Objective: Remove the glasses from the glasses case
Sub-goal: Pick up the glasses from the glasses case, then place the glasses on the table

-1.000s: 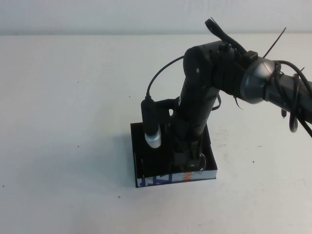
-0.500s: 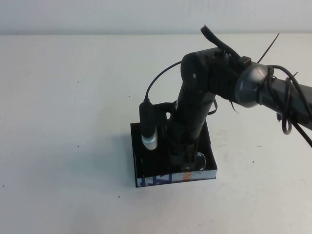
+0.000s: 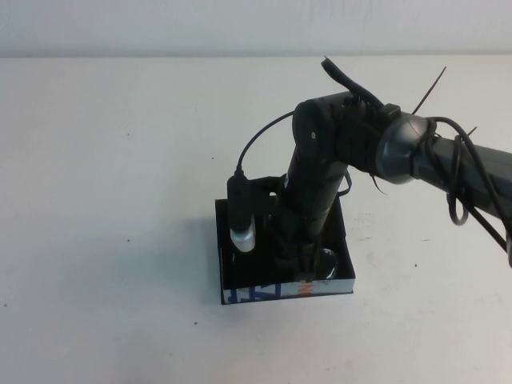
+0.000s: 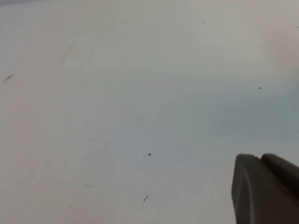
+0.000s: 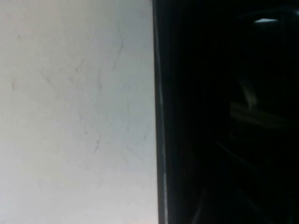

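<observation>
The glasses case (image 3: pixel 264 294) is a shallow black box on the white table, its white side with blue shapes and an orange mark facing the front. My right gripper (image 3: pixel 300 268) reaches down into the case from above, and the arm hides its tip. A greyish round glint (image 3: pixel 328 262) beside the gripper may be a lens of the glasses, which are otherwise hidden. The right wrist view shows white table at the left and the case's dark inside and its edge (image 5: pixel 160 116) at the right. My left gripper (image 4: pixel 259 157) is out of the high view, over bare table, its dark fingertips together.
The white table (image 3: pixel 104 200) surrounds the case on all sides. The right arm's cables (image 3: pixel 456 184) loop at the right. The wrist camera (image 3: pixel 241 216) hangs over the case's left part.
My right arm has leaned a little to the left and its wrist camera has sunk slightly toward the case. The case has not moved.
</observation>
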You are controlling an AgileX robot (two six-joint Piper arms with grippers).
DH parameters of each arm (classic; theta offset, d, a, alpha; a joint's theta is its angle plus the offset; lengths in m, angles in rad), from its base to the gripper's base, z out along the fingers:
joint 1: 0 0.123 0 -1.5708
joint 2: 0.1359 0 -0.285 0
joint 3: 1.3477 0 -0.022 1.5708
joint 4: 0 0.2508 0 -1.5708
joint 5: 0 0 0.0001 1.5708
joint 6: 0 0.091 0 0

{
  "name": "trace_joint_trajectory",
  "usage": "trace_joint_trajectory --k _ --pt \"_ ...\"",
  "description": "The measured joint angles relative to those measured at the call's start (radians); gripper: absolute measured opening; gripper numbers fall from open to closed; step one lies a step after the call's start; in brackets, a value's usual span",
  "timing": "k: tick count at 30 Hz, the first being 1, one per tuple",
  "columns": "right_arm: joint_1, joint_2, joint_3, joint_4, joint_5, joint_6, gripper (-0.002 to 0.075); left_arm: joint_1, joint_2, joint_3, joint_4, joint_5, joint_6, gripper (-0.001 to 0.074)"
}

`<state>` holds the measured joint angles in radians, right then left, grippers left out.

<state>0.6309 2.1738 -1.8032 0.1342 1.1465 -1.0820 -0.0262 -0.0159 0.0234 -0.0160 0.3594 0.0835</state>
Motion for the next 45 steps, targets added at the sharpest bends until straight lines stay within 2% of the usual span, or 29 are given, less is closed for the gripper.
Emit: trace_joint_trajectory --k 6,7,14,18,21,26,29,34,39,45 --pt "0.000 0.004 0.000 0.008 0.001 0.000 0.0078 0.000 0.000 0.000 0.000 0.000 0.000 -0.0005" --pt "0.000 0.002 0.000 0.013 0.004 0.000 0.0062 0.000 0.000 0.000 0.000 0.000 0.000 -0.0005" --pt "0.000 -0.042 -0.028 -0.013 0.042 0.031 0.0057 0.000 0.000 0.000 0.000 0.000 0.000 -0.0005" --pt "-0.011 -0.107 -0.094 -0.024 0.066 0.126 0.0055 0.000 0.000 0.000 0.000 0.000 0.000 -0.0005" --pt "-0.040 -0.184 -0.113 -0.026 0.072 0.263 0.0055 0.000 0.000 0.000 0.000 0.000 0.000 -0.0005" --pt "-0.137 -0.293 -0.108 -0.024 0.083 0.678 0.0055 0.000 0.000 0.000 0.000 0.000 0.000 -0.0005" --pt "-0.211 -0.364 -0.001 0.022 0.083 0.847 0.0055 0.000 0.000 0.000 0.000 0.000 0.000 -0.0005" --pt "-0.337 -0.505 0.311 0.056 0.078 0.935 0.0055 0.000 0.000 0.000 0.000 0.000 0.000 -0.0005" --pt "-0.445 -0.611 0.592 0.056 -0.067 0.963 0.0055 0.000 0.000 0.000 0.000 0.000 0.000 -0.0005" --pt "-0.506 -0.591 0.714 0.056 -0.240 0.962 0.0054 0.000 0.000 0.000 0.000 0.000 0.000 -0.0005"
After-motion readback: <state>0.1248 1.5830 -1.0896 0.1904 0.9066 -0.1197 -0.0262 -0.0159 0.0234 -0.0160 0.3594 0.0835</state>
